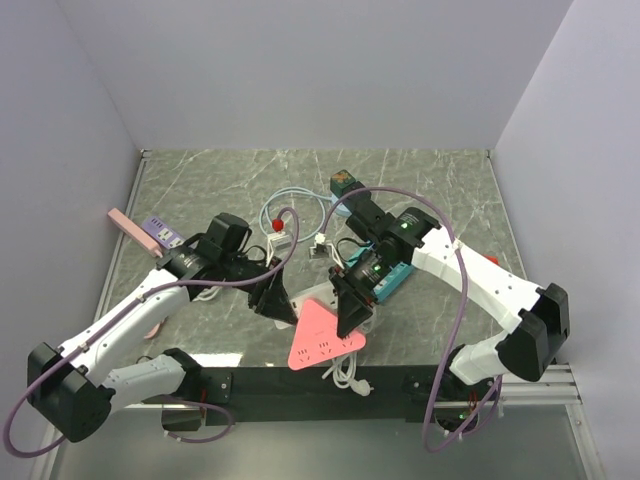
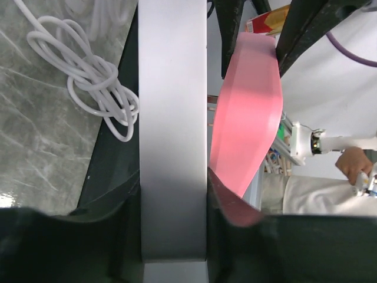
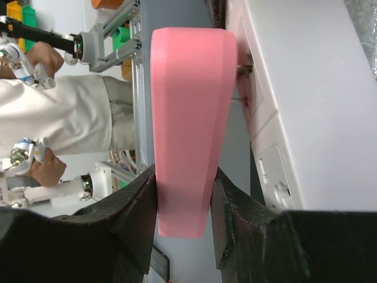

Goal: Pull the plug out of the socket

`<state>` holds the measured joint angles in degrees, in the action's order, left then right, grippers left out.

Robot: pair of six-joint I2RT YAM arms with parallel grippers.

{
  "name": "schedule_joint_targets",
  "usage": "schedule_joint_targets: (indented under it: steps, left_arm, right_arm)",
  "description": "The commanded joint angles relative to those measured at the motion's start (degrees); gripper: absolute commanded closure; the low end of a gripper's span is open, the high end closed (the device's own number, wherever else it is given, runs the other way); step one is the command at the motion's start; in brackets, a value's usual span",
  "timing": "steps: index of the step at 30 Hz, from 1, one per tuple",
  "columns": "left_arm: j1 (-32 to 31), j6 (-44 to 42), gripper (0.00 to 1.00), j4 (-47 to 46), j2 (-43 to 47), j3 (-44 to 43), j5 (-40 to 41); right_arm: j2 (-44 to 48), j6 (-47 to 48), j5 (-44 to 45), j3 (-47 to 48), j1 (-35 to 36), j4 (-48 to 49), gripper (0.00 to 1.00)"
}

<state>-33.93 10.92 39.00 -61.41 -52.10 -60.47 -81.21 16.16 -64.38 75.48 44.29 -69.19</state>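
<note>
A pink triangular socket (image 1: 325, 342) is held tilted above the near table edge. My right gripper (image 1: 352, 315) is shut on it; in the right wrist view the pink socket (image 3: 188, 118) sits between the fingers (image 3: 184, 177). A white plug block (image 3: 294, 88) lies against its face, with metal prongs (image 3: 243, 69) showing in a narrow gap between them. My left gripper (image 1: 283, 305) is shut on that white plug (image 2: 172, 118), which fills the space between its fingers (image 2: 174, 188). In the left wrist view the pink socket (image 2: 247, 112) is just to the plug's right. The plug shows between the two grippers in the top view (image 1: 316, 296).
A coiled white cable (image 1: 345, 375) hangs at the black front rail (image 1: 250, 382) and shows in the left wrist view (image 2: 88, 76). A teal box (image 1: 397, 275), a purple power strip (image 1: 160, 235), more white cables (image 1: 290, 215) and a brown box (image 1: 345, 182) lie further back.
</note>
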Motion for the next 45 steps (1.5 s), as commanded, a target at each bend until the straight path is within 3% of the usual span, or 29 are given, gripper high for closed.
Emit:
schedule_joint_targets:
  steps: [1,4,10,14,19,22,24,25,26,28,36,45]
  left_arm:
    - [-0.7,-2.5,0.79,-0.9,0.4,-2.6,2.7]
    - [-0.7,-1.6,0.99,-2.0,0.8,-2.0,4.4]
    - [-0.2,0.2,1.00,-3.3,1.4,-1.0,9.7]
    - [1.8,0.6,1.00,-5.3,2.3,-0.9,6.4]
    - [3.3,2.6,0.99,-8.9,3.5,-0.6,4.6]
    - [3.5,1.2,1.00,-7.8,2.2,-0.2,3.7]
    - [3.6,0.2,1.00,-7.2,1.6,-0.3,2.7]
    - [3.8,0.0,0.99,-7.1,1.7,-0.5,2.4]
    - [3.8,-0.4,0.99,-7.0,1.9,-0.7,2.2]
    - [4.1,-0.5,0.99,-7.2,2.8,-1.3,1.5]
    - [6.1,-2.7,1.00,-4.5,2.3,-2.6,3.1]
    - [8.0,0.7,1.00,-4.1,0.9,-2.2,20.9]
  right_arm:
    - [0.0,3.0,-7.4,4.9,0.4,1.2,1.00]
    - [-0.6,3.3,-8.7,5.1,0.4,1.3,1.00]
    - [0.0,0.5,-10.7,4.9,0.3,5.7,1.00]
    - [1.3,-10.4,-8.7,1.3,0.4,17.9,1.00]
    - [1.2,-14.5,-7.2,-2.3,0.4,23.3,1.00]
    - [1.3,-8.1,-17.0,-0.7,0.4,19.8,1.00]
    - [1.2,3.8,-26.8,3.4,-0.2,9.7,1.00]
    - [0.4,9.7,-28.1,5.5,-0.7,3.9,1.00]
    - [-0.3,21.1,-28.3,9.8,-0.8,-7.8,1.00]
    - [-1.8,26.3,-28.3,12.1,-0.7,-13.5,1.00]
    - [-2.1,24.6,-28.2,11.6,-3.2,-13.5,1.00]
    - [1.8,23.3,-28.1,7.2,-28.5,-13.4,1.00]
